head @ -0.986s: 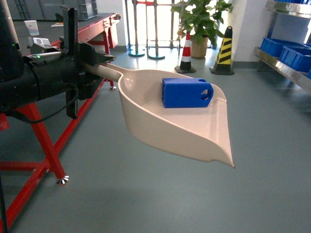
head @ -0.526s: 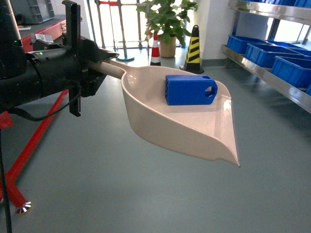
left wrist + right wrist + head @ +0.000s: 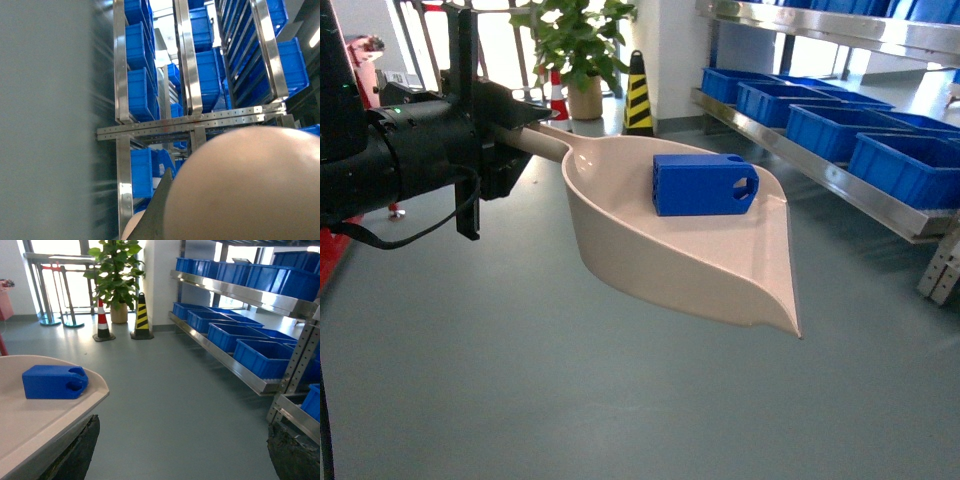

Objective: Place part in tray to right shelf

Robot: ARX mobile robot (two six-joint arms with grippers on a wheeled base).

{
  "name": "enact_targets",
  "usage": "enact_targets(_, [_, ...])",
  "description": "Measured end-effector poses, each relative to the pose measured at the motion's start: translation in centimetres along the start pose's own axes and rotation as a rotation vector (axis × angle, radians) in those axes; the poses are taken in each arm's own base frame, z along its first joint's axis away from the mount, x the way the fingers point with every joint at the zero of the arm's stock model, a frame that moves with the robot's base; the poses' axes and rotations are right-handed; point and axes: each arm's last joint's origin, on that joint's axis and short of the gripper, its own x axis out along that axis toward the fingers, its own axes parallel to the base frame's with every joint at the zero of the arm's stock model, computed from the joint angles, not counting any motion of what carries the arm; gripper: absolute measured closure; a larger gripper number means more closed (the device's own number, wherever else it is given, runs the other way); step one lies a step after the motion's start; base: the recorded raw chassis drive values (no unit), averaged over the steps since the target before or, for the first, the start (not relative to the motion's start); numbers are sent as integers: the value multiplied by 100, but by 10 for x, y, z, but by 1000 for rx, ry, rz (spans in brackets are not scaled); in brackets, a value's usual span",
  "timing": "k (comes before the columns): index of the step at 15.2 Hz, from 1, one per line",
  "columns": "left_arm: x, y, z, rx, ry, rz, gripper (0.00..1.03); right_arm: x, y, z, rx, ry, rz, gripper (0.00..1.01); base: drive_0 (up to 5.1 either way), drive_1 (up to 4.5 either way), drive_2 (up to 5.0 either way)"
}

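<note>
- We see the left gripper with its fingers pinching the handle of the tray, holding it above the floor.
- The part lies on its side inside the tray, near the tray's back wall.
- The right shelf stands beyond the tray, carrying blue crates.
- For the right gripper, we see only two dark fingertips, spread wide apart with nothing between them.

The left arm at the left of the head view is matte black and bulky, with a rounded cylindrical wrist housing. A small green light glows on its top. A black cable loops beneath it. The left gripper has flat, black, blade-like fingers.
</note>
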Motion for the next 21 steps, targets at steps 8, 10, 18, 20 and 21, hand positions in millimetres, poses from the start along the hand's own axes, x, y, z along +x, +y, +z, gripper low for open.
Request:
enact_targets(8, [0, 0, 0, 0, 0, 0, 90, 0, 0, 0, 0, 0, 0, 3, -160, -160, -160])
enact_targets(10, [0, 0, 0, 0, 1, 0, 90, 0, 0, 0, 0, 0, 0, 3, -157, -157, -157])
enact_targets(18, [0, 0, -1, 0, 4, 0, 90, 0, 0, 0, 0, 0, 0, 3, -162, -162, -162])
enact_targets(20, [0, 0, -1, 0, 5, -1, 90, 0, 0, 0, 0, 0, 0, 3, -161, -161, -161])
enact_targets(21, [0, 0, -1, 0, 5, 0, 90, 0, 0, 0, 0, 0, 0, 3, -162, -162, -162])
